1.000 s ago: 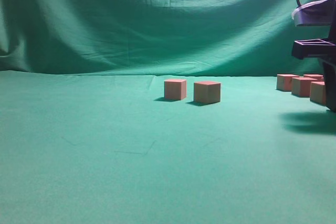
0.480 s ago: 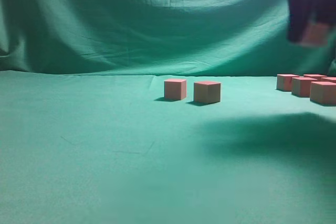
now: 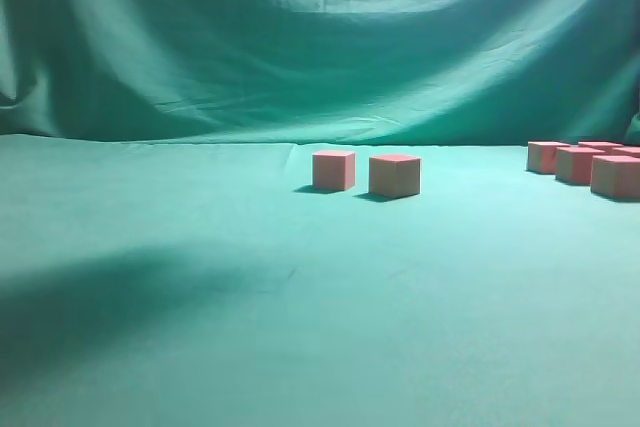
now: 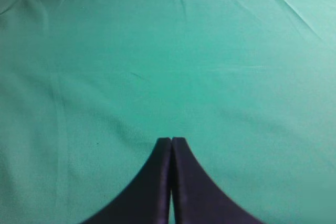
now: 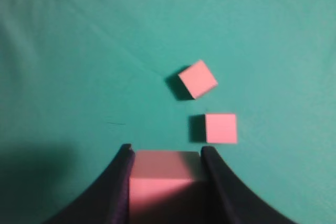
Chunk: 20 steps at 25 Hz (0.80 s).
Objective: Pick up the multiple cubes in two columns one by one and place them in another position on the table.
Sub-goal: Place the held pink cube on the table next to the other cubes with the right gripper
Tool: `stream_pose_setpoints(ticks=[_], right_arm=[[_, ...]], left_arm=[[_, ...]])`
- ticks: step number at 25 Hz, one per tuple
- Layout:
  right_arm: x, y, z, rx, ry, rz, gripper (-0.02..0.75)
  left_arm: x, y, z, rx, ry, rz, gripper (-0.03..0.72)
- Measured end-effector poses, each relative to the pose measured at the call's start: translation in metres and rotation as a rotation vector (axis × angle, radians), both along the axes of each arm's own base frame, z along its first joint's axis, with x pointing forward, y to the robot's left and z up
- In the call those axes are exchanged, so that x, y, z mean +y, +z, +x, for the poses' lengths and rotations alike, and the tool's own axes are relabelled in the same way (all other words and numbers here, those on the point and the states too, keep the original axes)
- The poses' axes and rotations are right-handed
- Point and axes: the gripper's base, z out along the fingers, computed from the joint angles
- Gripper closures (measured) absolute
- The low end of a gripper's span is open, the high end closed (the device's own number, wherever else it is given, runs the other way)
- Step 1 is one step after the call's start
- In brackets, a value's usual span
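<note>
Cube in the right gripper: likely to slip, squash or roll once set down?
The cube keeps sharp edges between the right gripper fingers, so probably rigid. Matte faces suggest decent grip. Flat sides like the two resting cubes: unlikely to roll.

Two pink cubes (image 3: 365,173) mid-table (image 3: 200,347); group (image 3: 588,165) far right; one (image 5: 165,182) apparently lifted.

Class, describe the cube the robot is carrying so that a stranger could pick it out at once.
Start at the green table in the right wrist view. Near the bottom edge, the right gripper clamps one pink cube. The two cubes beyond it lie free on the cloth.
</note>
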Motion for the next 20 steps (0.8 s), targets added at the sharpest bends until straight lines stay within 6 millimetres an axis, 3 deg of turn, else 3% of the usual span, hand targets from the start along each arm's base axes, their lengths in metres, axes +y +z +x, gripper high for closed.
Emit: stream_pose_setpoints(ticks=[4,9,13,20], right_arm=[[0.053,-0.006,-0.012,-0.055,0.088,-0.102,0.473],[0.099,-0.036,-0.008,-0.04,0.033,-0.184,0.473],[0.117,-0.06,0.008,-0.009,-0.08,-0.175,0.473],[0.125,-0.088,0.032,-0.06,-0.253,-0.198,0.473]], left_arm=[[0.0,0.0,0.0,0.0,0.0,0.0,0.688],[0.0,0.0,0.0,0.0,0.0,0.0,0.688],[0.0,0.0,0.0,0.0,0.0,0.0,0.688],[0.0,0.0,0.0,0.0,0.0,0.0,0.688]])
